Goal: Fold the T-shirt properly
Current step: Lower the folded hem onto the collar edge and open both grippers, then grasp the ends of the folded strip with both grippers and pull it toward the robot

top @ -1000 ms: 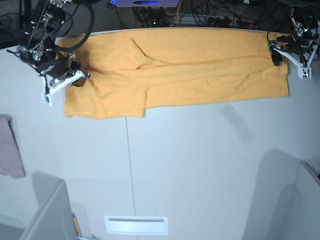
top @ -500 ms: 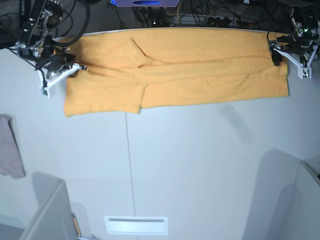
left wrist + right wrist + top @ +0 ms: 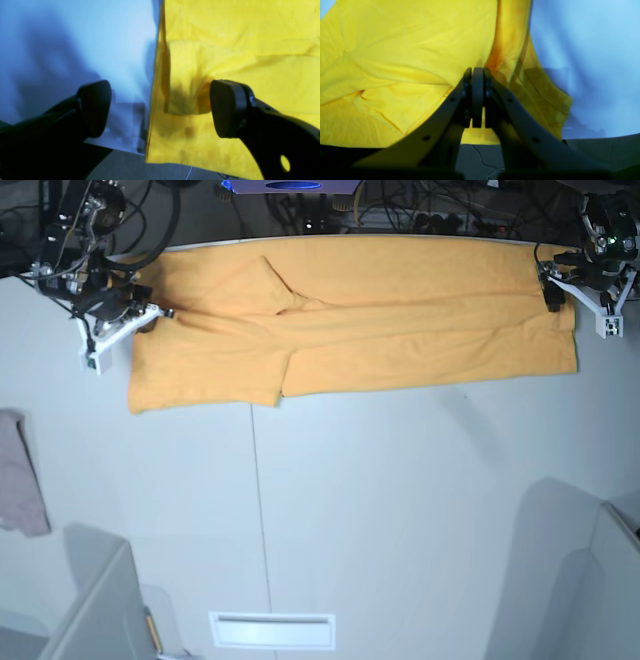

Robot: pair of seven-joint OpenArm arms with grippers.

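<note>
R gripper (image 3: 477,100) jaws closed, T-shirt (image 3: 407,50) beneath — table (image 3: 590,50) beside

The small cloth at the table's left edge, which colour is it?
The small cloth is pinkish-mauve and plain; only the base view shows it.

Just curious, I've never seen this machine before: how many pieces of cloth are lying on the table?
2: the orange T-shirt spread along the far edge, and a small pinkish cloth at the left edge, partly cut off.

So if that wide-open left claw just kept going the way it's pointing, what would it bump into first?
Most likely the edge of the large orange-yellow cotton T-shirt lying on the white table: the open left gripper straddles that edge. Depth is unclear, so one finger might reach bare table first.
</note>
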